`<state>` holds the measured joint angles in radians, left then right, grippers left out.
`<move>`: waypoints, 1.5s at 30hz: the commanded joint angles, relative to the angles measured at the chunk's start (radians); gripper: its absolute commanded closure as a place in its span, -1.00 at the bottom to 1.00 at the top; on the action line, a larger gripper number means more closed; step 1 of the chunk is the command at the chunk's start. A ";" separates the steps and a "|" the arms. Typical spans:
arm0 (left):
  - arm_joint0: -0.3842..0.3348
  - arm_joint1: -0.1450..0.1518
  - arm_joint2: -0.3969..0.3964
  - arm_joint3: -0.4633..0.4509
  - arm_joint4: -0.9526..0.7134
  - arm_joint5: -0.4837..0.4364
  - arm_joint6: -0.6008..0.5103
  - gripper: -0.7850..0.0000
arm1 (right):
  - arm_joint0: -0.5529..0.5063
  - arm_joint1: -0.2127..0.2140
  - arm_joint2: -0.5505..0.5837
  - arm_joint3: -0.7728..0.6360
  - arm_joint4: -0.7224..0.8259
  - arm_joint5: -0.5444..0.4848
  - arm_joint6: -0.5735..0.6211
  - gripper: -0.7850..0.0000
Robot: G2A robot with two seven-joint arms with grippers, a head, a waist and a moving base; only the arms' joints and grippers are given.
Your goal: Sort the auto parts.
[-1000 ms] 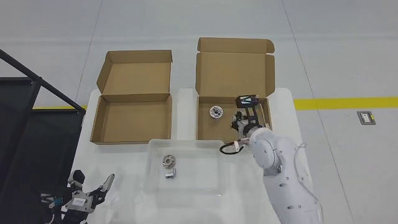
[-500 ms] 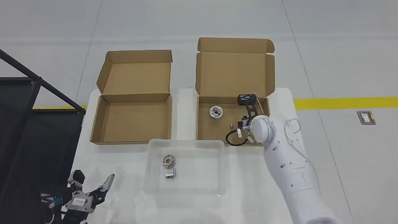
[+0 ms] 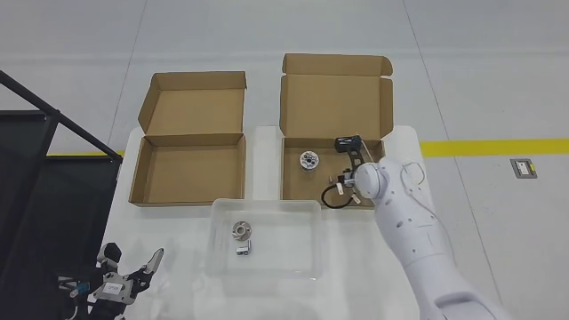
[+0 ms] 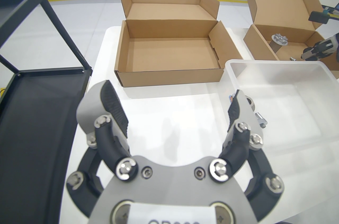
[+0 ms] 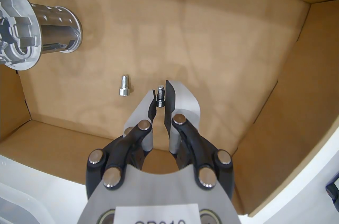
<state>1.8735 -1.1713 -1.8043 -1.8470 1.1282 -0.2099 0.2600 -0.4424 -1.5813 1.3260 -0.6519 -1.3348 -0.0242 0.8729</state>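
My right gripper [image 5: 160, 98] is shut on a small silver bolt [image 5: 160, 95], held just above the floor of the right cardboard box [image 3: 364, 197]. A second loose bolt [image 5: 124, 86] lies on that box floor close by, beside a silver flanged cylinder part [image 5: 39, 31] [image 3: 308, 159]. A clear plastic bin [image 3: 267, 267] in front of the boxes holds a round metal part [image 3: 241, 229] and a small bolt [image 3: 242, 249]. My left gripper [image 4: 174, 103] [image 3: 132, 271] hovers open and holding nothing over the table's near left corner, beside the bin.
An open cardboard box [image 3: 188, 171] with nothing visible inside stands on the left of the white table [image 3: 169, 231]. A black metal rack [image 3: 53, 196] stands against the table's left edge. Both boxes have their lids standing up at the back.
The right arm has swung its elbow out to the right and shifted the gripper slightly left and lower inside the right box. The left gripper has stayed still.
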 commanded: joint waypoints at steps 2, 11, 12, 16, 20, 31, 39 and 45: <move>0.000 0.000 0.000 0.000 0.000 0.000 0.000 -1.00 | 0.012 -0.003 -0.011 0.022 0.003 0.011 -0.004 1.00; 0.000 0.000 0.000 0.000 0.000 0.000 0.000 -1.00 | 0.035 -0.007 -0.029 0.071 0.018 0.025 -0.018 0.90; 0.000 0.000 0.000 0.000 0.000 0.000 0.000 -1.00 | 0.036 -0.007 -0.031 0.075 0.020 0.026 -0.022 0.91; 0.000 0.000 0.000 0.000 0.000 0.000 0.000 -1.00 | 0.040 -0.007 -0.035 0.088 0.027 0.030 -0.033 0.92; 0.000 0.000 0.000 0.000 0.000 0.000 0.000 -1.00 | 0.042 -0.005 -0.037 0.093 0.031 0.033 -0.040 0.88; 0.000 0.000 0.000 0.000 0.000 0.000 0.000 -1.00 | 0.029 0.004 -0.036 0.063 0.040 0.039 -0.040 0.54; 0.000 0.000 0.000 0.000 0.000 0.000 0.000 -1.00 | 0.010 0.012 -0.036 0.017 0.041 0.046 -0.028 0.49; 0.000 0.000 0.000 0.000 0.000 0.000 0.000 -1.00 | -0.029 0.020 -0.030 -0.081 0.052 0.035 -0.030 0.50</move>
<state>1.8735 -1.1713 -1.8043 -1.8470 1.1282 -0.2099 0.2600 -0.4621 -1.5625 1.2955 -0.7094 -1.2852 0.0146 0.8412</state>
